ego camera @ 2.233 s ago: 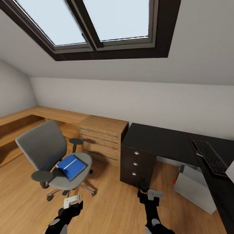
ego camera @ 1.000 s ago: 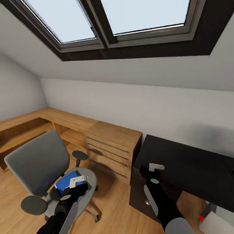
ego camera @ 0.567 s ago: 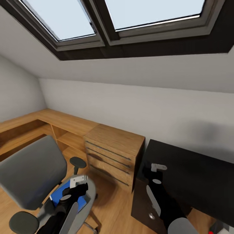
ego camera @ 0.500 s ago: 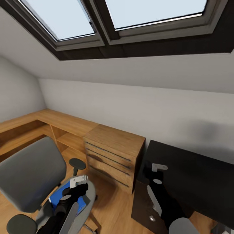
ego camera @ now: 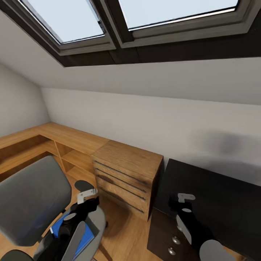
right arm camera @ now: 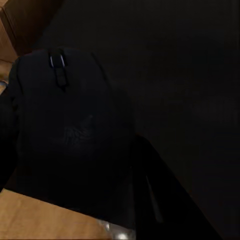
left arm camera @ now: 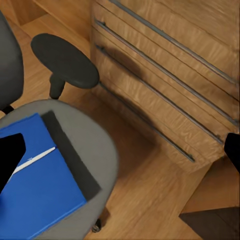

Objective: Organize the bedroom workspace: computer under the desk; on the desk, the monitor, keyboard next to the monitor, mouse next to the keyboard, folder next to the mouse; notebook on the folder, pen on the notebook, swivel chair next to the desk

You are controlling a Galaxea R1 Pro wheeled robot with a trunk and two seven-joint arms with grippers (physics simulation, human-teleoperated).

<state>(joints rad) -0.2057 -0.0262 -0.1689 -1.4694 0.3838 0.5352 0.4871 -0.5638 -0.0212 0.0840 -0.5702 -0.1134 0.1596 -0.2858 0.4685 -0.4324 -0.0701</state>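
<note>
The swivel chair [ego camera: 32,203] with its grey seat and back stands at the lower left. On its seat lies the blue folder [left arm camera: 35,190], also seen as the folder [ego camera: 85,235] in the head view. A thin pale pen [left arm camera: 35,160] rests across its cover. My left gripper [ego camera: 87,197] hangs open above the seat, its black fingers [left arm camera: 10,155] spread wide apart. My right gripper [ego camera: 183,201] is over the left end of the black desk [ego camera: 221,203], shut on the black mouse [right arm camera: 65,135], which hangs just above the desktop.
A light wood chest of drawers [ego camera: 127,168] stands between the chair and the desk, close to the chair's armrest [left arm camera: 65,60]. The desk's drawer unit shows silver knobs [ego camera: 175,240]. A low wood shelf [ego camera: 65,137] runs along the sloped wall under the roof window [ego camera: 119,21].
The camera has moved closer to the chair and desk. Both arms have risen: the left gripper now hangs over the chair seat, the right one over the desk's end.
</note>
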